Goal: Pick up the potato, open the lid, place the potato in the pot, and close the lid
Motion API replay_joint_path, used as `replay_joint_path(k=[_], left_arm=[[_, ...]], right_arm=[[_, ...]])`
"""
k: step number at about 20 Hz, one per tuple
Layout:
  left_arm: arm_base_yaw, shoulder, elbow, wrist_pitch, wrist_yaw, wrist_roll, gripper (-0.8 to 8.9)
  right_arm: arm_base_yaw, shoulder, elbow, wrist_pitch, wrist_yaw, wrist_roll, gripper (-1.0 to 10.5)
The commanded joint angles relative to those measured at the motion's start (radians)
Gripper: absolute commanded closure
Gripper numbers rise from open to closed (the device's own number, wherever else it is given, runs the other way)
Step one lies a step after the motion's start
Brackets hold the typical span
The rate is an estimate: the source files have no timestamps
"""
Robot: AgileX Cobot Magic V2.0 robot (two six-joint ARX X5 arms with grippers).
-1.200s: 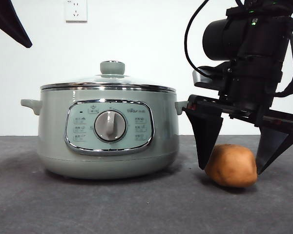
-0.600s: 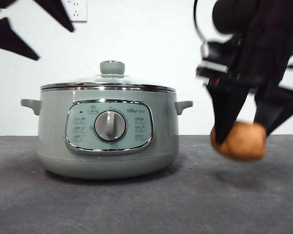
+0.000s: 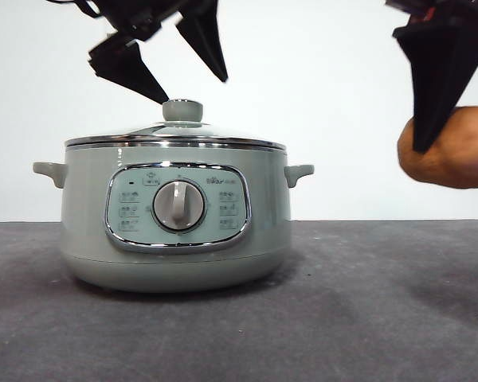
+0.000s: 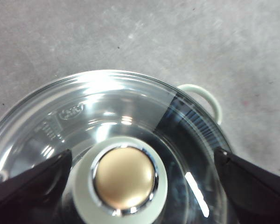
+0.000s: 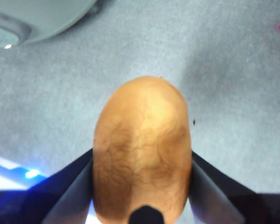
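Note:
The pale green pot (image 3: 175,219) stands left of centre on the grey table, its glass lid (image 3: 179,131) on top. My left gripper (image 3: 187,68) hovers open just above the lid's knob (image 3: 182,110). In the left wrist view the chrome-topped knob (image 4: 124,178) lies between the two spread jaws, which do not touch it. At the right edge, my right gripper (image 3: 462,119) is shut on the orange-brown potato (image 3: 450,148) and holds it in the air, about level with the pot's rim. The right wrist view shows the potato (image 5: 142,147) clamped between both jaws.
A small side handle (image 3: 299,172) of the pot points toward the raised potato. The handle (image 4: 203,95) also shows in the left wrist view. The dial and control panel (image 3: 178,206) face the front. Grey tabletop (image 3: 366,318) stretches to the right of the pot.
The right gripper closed on the potato and lifted it from the table up to rim height. The left gripper came in from the top left corner to just above the lid knob.

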Motion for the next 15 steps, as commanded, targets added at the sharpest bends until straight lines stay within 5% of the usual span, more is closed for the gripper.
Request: replay_joint_path(k=[1,6,11,15], left_arm=[[-0.017,0.027,0.000,-0.001,-0.031,0.011,2.81],[-0.039,0.060,0.000,-0.014,-0.090,0.012,2.88],[-0.042,0.060,0.000,-0.024,-0.127,0.019,8.26],[-0.045,0.060,0.000,-0.014,-0.197,0.020,8.22]], right_arm=[[0.001,-0.014,0.002,-0.007,0.000,0.010,9.5],[0.002,-0.019,0.002,-0.005,0.000,0.010,9.5],[0.001,-0.019,0.002,0.009,0.000,0.009,9.5],[0.001,-0.019,0.002,0.011,0.000,0.009,9.5]])
